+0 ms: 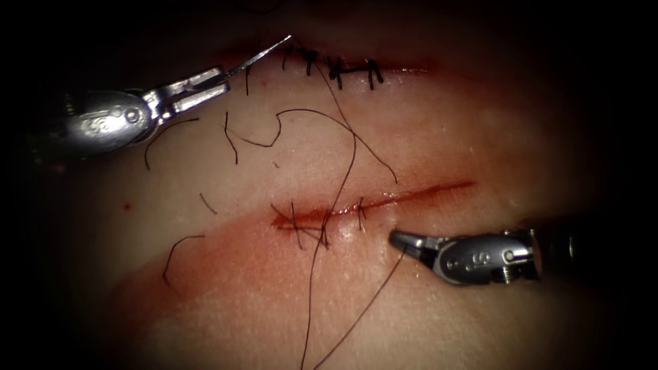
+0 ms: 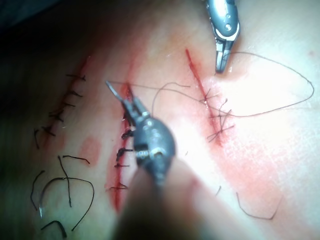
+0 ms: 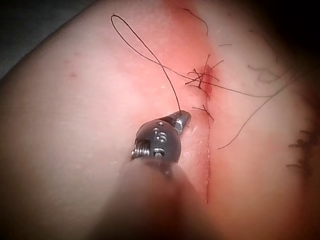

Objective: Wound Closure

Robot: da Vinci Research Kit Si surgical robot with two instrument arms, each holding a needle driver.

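My left tool (image 1: 223,77) grips the needle (image 1: 264,55) near its blunt end, clear of the tissue (image 1: 480,137), up-left of the cut (image 1: 370,203). Thread (image 1: 346,178) runs down across the cut — my right tool (image 1: 399,239), just below it, is clenched on the thread.

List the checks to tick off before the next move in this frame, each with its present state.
1. Left tool grips the needle near one end: ok.
2. Needle out of the tissue: ok, it seems to lie above it.
3. Right tool shut on the thread: ok.
4. Cut closed along its whole length: not ok, the stitches cover the left part alone.
5. Loose thread free of tangles: cannot tell.
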